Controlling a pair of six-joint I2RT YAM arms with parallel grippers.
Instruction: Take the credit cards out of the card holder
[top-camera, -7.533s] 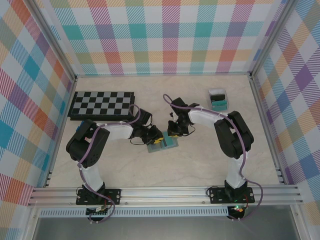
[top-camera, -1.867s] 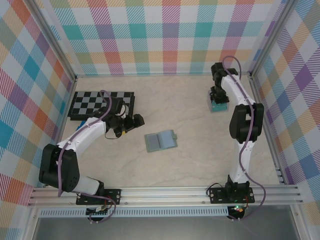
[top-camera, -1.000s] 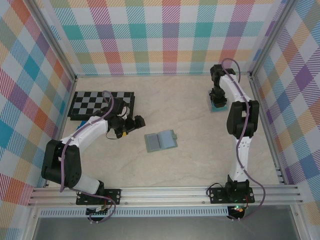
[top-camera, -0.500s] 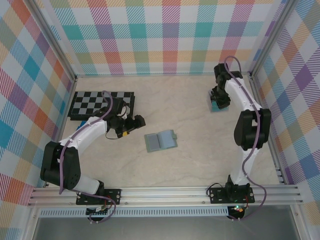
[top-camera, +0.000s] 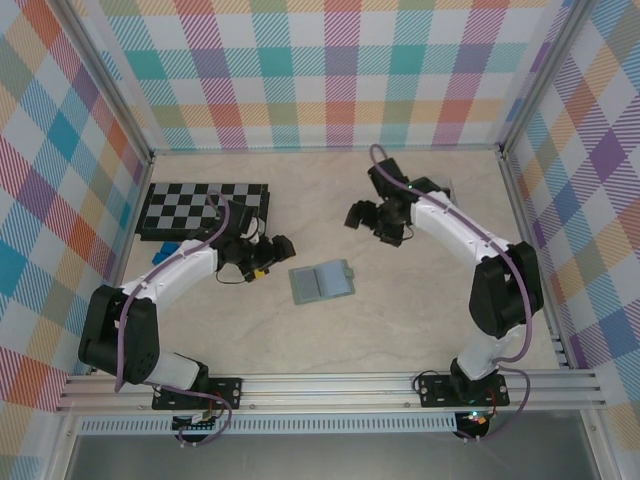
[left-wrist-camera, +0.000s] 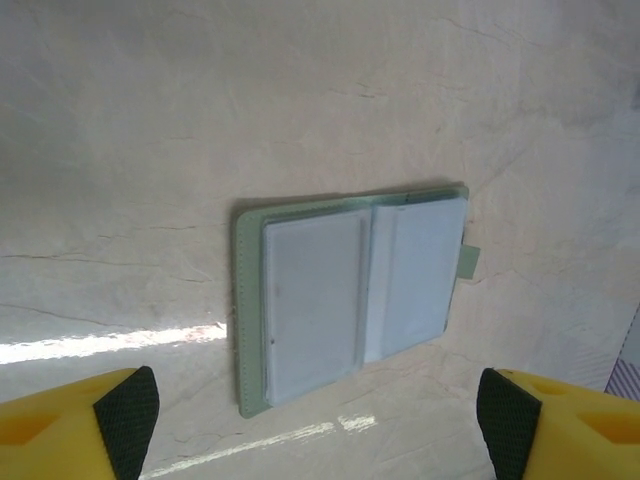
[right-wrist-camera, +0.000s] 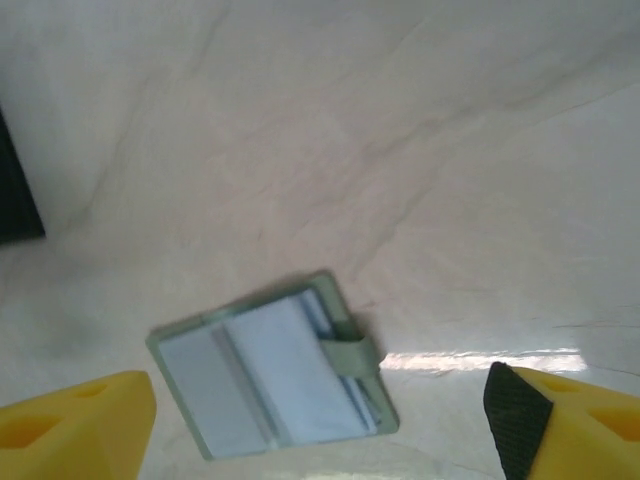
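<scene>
You have both hands released and holding nothing: the left hand (top-camera: 272, 258) (left-wrist-camera: 318, 410) and the right hand (top-camera: 368, 217) (right-wrist-camera: 315, 410) each show yellow fingertips spread wide over bare tabletop (top-camera: 400, 320). The card holder (top-camera: 322, 281) (left-wrist-camera: 350, 290) (right-wrist-camera: 270, 375) lies open and flat near the middle of the tabletop, pockets up, its tab clasp (left-wrist-camera: 469, 262) sticking out of one edge. In the top view it sits at about 4 o'clock from the left hand and 7 o'clock from the right, apart from both. Watch that the two hands don't clash as they converge on such a small target. If you tug the credit cards without pinning it, the light holder will likely slide or lift whole. I can't tell from the pale pockets whether any cards remain inside
</scene>
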